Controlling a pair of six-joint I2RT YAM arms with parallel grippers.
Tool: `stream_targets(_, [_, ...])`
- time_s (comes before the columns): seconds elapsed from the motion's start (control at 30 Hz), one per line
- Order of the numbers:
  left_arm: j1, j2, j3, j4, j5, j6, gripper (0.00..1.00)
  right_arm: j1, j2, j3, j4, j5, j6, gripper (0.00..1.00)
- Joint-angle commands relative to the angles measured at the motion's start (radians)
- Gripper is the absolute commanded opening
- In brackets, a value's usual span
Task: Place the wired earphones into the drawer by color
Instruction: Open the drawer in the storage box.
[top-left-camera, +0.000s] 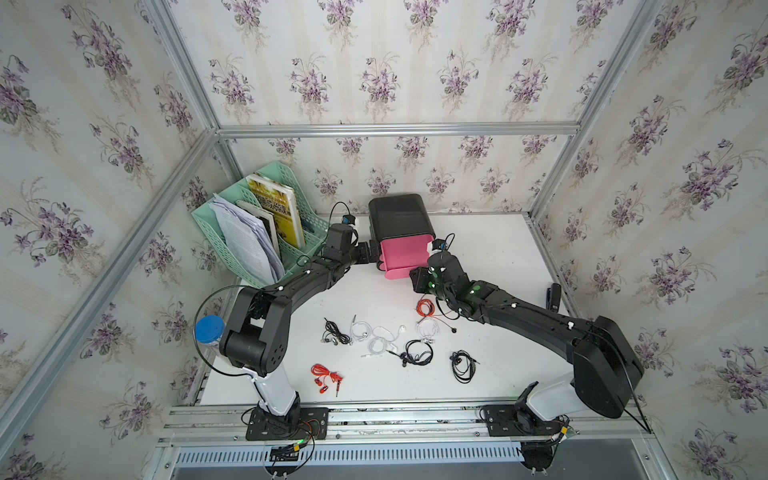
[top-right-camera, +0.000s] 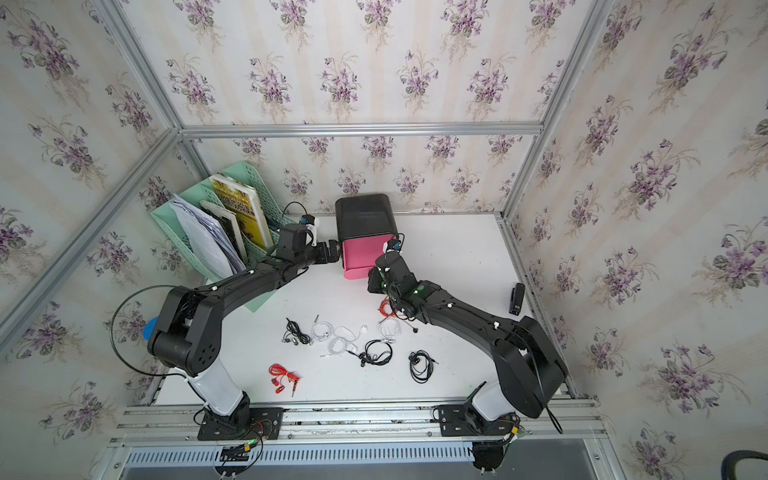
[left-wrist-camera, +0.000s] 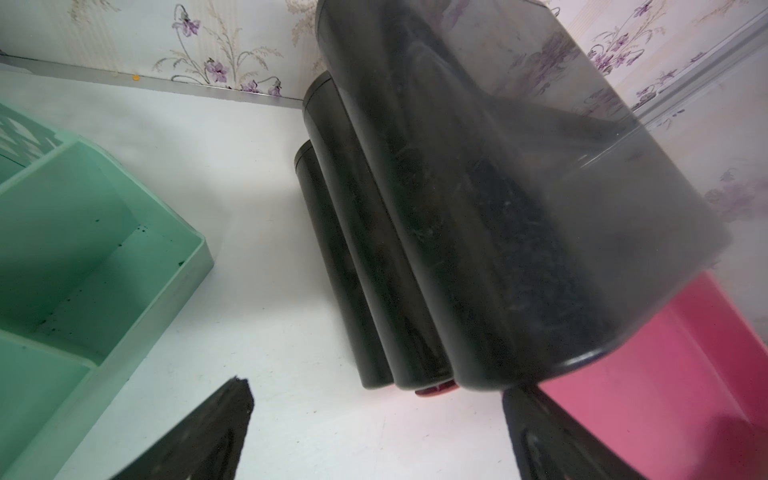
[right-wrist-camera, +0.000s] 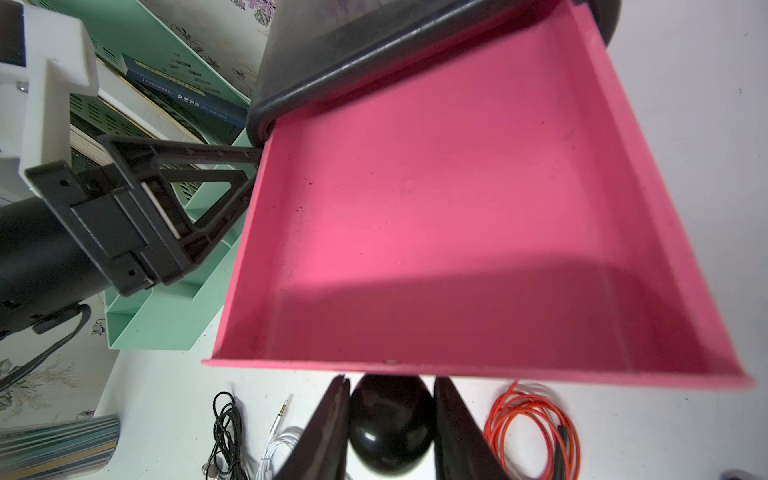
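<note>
The pink plastic drawer (right-wrist-camera: 457, 208) of the black cabinet (top-left-camera: 399, 218) is gripped by its round black knob (right-wrist-camera: 390, 428) in the right claw (right-wrist-camera: 392, 380). The left claw (left-wrist-camera: 376, 390) is spread wide beside the cabinet. Coiled red, white and black wired earphones (top-left-camera: 379, 344) are scattered on the white bench (top-left-camera: 498, 257) in front of the right claw, an orange-red coil (right-wrist-camera: 532, 432) nearest. Violet-flowered wallpaper (top-left-camera: 374, 75) is seen all round.

A mint file rack (top-left-camera: 286, 174) holds papers (top-left-camera: 245, 241) and a yellow book (top-left-camera: 276, 203). Blue-lidded jar (top-left-camera: 210, 328) sits at the table (top-left-camera: 498, 257)'s left edge, black stapler (top-left-camera: 554, 296) far right.
</note>
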Motion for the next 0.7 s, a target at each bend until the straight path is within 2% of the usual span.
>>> stream_targets(0.0, [0.001,0.015,0.025,0.019,-0.022,0.010,0.99,0.002,0.007,0.021,0.036,0.004,-0.014,0.28])
stream_targets(0.53, [0.002,0.037,0.050,0.015,-0.023,0.009,0.99,0.029,-0.016,-0.008,0.025,0.013,0.015,0.28])
stream_targets(0.63, [0.002,0.034,0.047,0.013,-0.020,0.007,0.99,0.029,-0.010,-0.002,0.025,0.018,0.012,0.31])
stream_targets(0.67, [0.002,0.031,0.046,0.013,-0.018,0.007,0.99,0.028,-0.008,-0.001,0.025,0.019,0.013,0.37])
